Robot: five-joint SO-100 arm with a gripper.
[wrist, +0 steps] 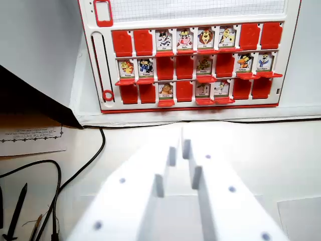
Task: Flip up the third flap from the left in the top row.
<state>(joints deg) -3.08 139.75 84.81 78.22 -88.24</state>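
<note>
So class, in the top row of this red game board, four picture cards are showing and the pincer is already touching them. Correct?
Not quite. The wrist view shows four picture cards in the game board's top row, but the pincer is not touching them; it hangs apart, over the white table.

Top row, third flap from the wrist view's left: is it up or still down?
Up. The third flap shows its cartoon picture card, while the two flaps on its left show only plain red.
</note>
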